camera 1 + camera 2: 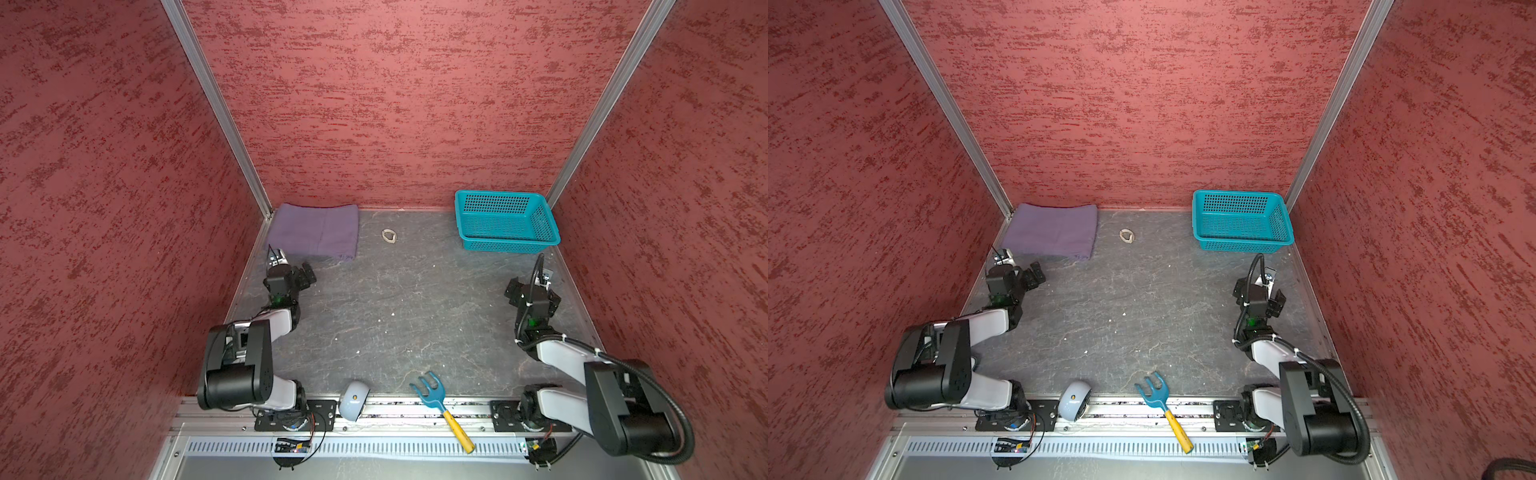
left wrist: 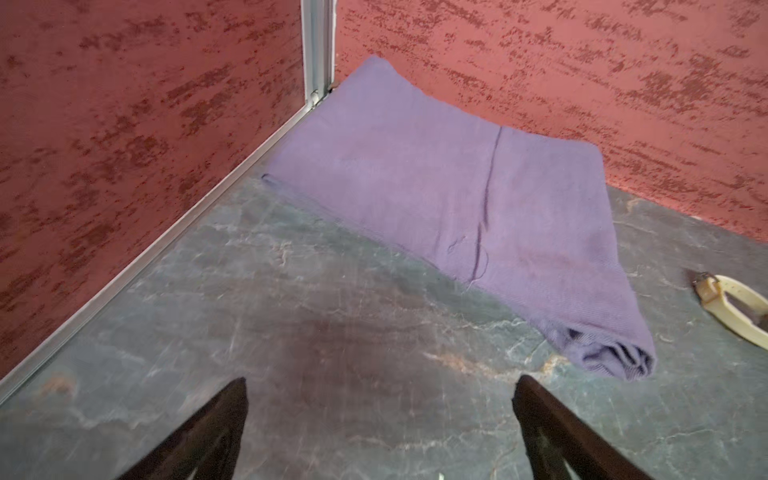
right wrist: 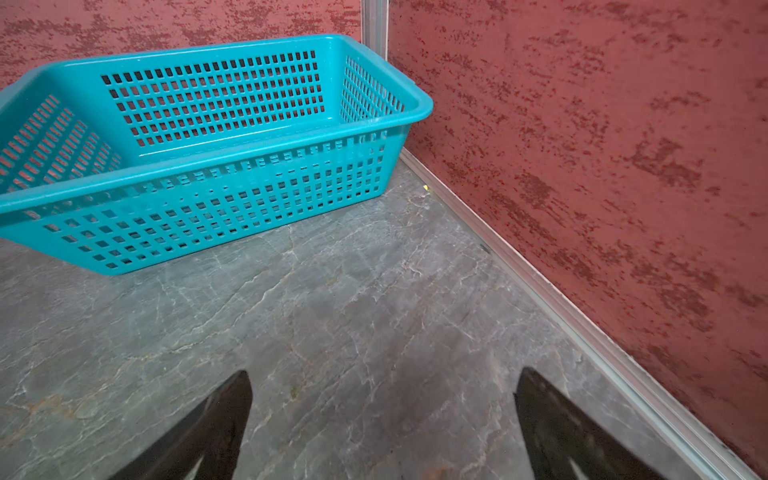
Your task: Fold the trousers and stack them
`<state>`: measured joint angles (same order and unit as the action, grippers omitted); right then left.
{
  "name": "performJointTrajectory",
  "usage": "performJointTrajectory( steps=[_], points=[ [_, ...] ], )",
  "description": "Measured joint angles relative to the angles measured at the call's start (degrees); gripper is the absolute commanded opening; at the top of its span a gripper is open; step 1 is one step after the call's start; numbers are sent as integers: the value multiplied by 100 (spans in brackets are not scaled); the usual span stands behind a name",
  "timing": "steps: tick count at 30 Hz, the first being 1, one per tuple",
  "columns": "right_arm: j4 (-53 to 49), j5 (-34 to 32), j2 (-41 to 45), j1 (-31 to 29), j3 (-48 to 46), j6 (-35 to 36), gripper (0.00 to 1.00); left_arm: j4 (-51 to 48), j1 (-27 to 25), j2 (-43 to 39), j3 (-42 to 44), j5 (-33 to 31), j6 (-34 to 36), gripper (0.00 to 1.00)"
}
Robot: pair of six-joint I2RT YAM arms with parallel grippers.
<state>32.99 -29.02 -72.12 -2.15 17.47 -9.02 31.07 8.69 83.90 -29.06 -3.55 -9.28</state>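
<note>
The trousers [image 1: 316, 230] [image 1: 1050, 230] lie folded into a flat purple rectangle in the far left corner, against the back wall. In the left wrist view the trousers [image 2: 436, 195] show a seam line and layered folds at one end. My left gripper [image 1: 301, 276] [image 1: 1032, 276] [image 2: 380, 380] hovers open just in front of them, touching nothing. My right gripper [image 1: 533, 291] [image 1: 1260, 291] [image 3: 382, 374] is open and empty over bare table, a little in front of the teal basket [image 1: 507, 245] [image 1: 1241, 245] [image 3: 208, 216], which holds nothing.
A pale ring-shaped strap [image 1: 389, 236] [image 1: 1127, 235] [image 2: 731, 303] lies just right of the trousers. At the front edge lie a blue toy rake with a yellow handle [image 1: 436, 395] [image 1: 1160, 395] and a grey-blue rounded object [image 1: 354, 399] [image 1: 1074, 400]. Red walls close in three sides.
</note>
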Motion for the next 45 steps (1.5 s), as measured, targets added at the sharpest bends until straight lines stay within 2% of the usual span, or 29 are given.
performJointTrajectory(
  steps=[6,10,12,15,17,20,24,45],
  points=[
    [787,334,-520,149,155,9,99,879,-155,-90,590,723,264,99],
    [1637,586,-944,330,107,72,99,1626,-175,-31,1051,916,380,99],
    [2057,1019,-1169,435,-31,160,99,2293,-186,256,1285,992,415,99],
    [3036,1631,-1587,511,-509,306,99,2361,-238,389,1342,973,468,99],
    [3034,2002,-1652,540,-603,415,99,2205,-321,420,1093,940,542,99],
    [2883,2592,-1685,647,-219,492,99,2190,-481,415,809,929,662,100],
    [2938,2933,-1665,745,-35,509,99,2118,-551,413,761,872,750,99],
    [2940,3226,-1665,752,-46,562,99,1991,-662,413,761,645,872,99]
  ],
)
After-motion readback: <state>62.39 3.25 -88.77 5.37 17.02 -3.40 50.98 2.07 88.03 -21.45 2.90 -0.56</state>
